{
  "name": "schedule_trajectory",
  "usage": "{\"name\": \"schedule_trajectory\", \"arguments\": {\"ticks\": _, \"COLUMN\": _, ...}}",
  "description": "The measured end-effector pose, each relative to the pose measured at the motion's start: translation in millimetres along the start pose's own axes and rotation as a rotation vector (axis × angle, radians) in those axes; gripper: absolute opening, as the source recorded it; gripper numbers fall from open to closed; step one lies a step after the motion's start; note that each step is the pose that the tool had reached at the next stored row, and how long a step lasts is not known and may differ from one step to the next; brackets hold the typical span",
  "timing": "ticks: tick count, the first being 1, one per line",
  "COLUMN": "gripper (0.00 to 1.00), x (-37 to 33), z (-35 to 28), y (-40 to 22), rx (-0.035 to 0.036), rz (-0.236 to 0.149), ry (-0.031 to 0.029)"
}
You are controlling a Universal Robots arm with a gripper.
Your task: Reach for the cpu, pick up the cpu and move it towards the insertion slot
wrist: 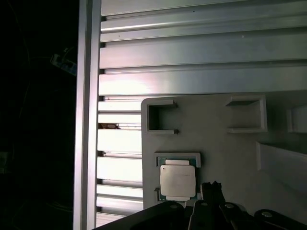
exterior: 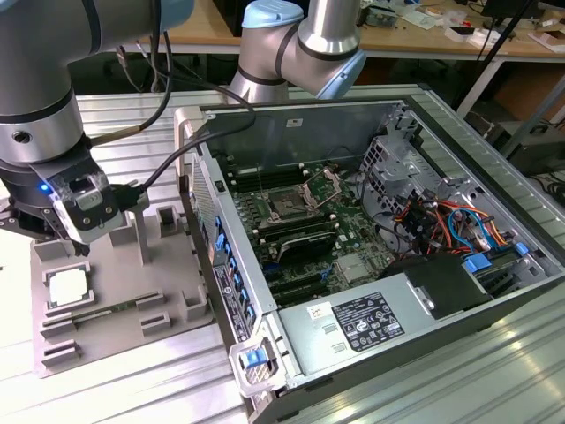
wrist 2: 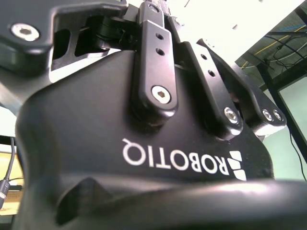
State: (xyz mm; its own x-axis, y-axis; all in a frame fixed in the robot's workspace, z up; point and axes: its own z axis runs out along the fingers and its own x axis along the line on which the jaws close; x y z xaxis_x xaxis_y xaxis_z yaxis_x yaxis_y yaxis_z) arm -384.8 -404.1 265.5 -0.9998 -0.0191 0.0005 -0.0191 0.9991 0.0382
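Item: cpu [wrist: 178, 181], seated flat in moulded tray [wrist: 216, 143] recess, held square for pickup. gripper [wrist: 211, 191] poised near it, closed.

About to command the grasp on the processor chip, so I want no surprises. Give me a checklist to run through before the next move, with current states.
1. Chip lying flat in its tray pocket, top uncovered: ok.
2. Gripper above the tray, close to the chip: ok.
3. Chip not yet held: ok.
4. Socket plate looks lifted, socket uncovered: ok.
5. Straight path from tray to socket: not ok, the case wall stands between.
6. Chip orientation matching socket: cannot tell.
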Motion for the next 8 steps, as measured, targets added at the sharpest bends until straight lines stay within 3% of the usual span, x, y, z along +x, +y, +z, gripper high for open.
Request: {"name": "schedule_trajectory", "arguments": {"ticks": 8, "gripper": 0.11, "x": 0.0, "z": 5.2, "y": -0.2, "rx": 0.0000, "rz": 0.000, "ry": 0.0000}}
